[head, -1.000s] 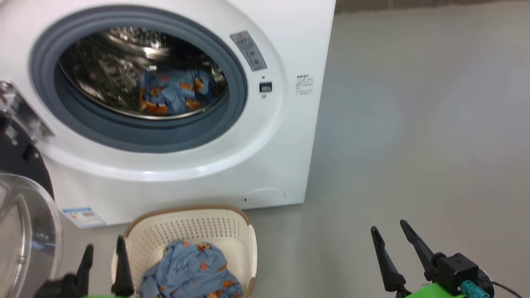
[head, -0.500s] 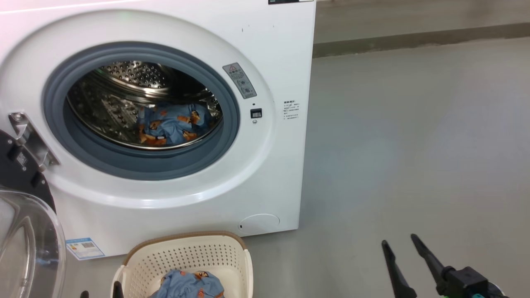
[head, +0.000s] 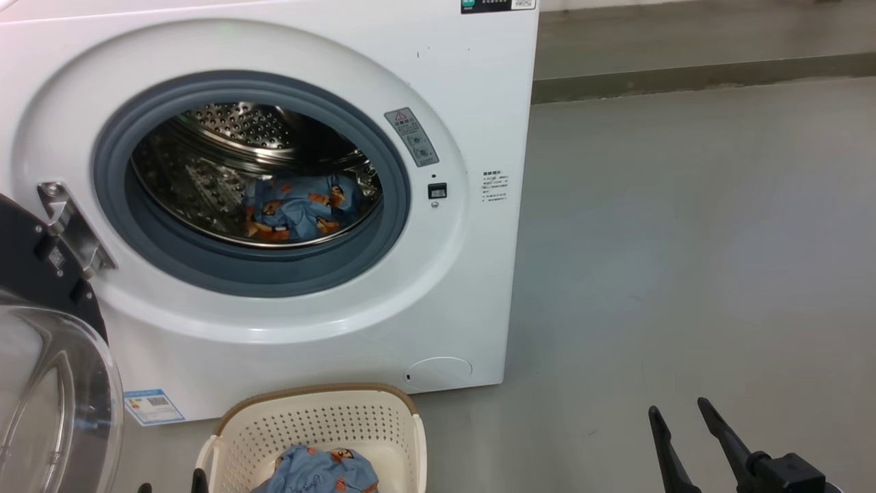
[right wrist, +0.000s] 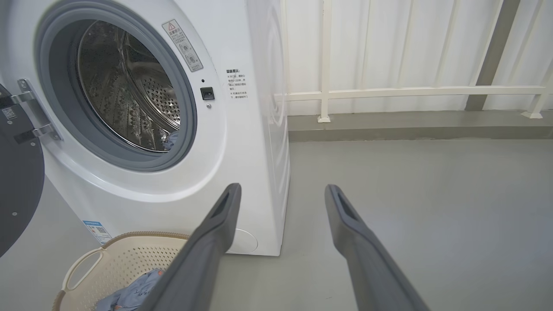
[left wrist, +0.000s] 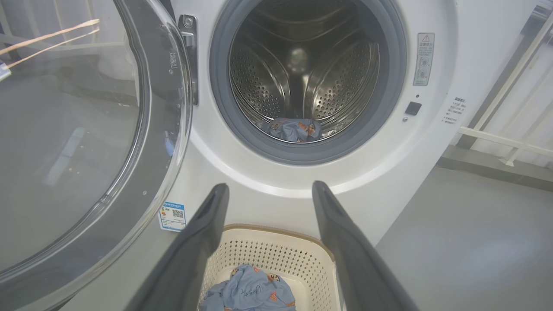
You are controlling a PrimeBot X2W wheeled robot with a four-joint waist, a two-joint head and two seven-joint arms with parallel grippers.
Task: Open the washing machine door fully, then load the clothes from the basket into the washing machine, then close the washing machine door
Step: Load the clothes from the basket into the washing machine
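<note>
Far left in the head view, the washing machine door (head: 31,260) stands swung wide open. You see its black rim above and its clear glass bowl (head: 48,397) bulging below. The metal hinge (head: 72,226) joins it to the left edge of the round opening. Just right of the glass, a small blue label sticker (head: 154,407) sits low on the white front.

Your left gripper (left wrist: 268,185) is next. In the left wrist view its jaws are spread wide with nothing between them, and they point towards the machine from above the basket (head: 315,394). The basket stands on the floor (head: 684,239) just in front of the washing machine (head: 465,82), below the opening. Some of the clothes (head: 318,472), a crumpled blue piece printed with orange-brown figures, lie inside it.

Above the basket, the grey gasket (head: 260,274) rings the perforated steel drum (head: 233,130). A second blue printed garment (head: 298,209) lies at the bottom of the drum, wholly inside and clear of the gasket.

Further right, past the machine's corner, your right gripper (head: 679,407) hangs over bare grey floor. It is well apart from the basket and the machine. Its jaws are spread too and hold nothing. In the right wrist view a white railing (right wrist: 410,91) runs along the wall behind.
</note>
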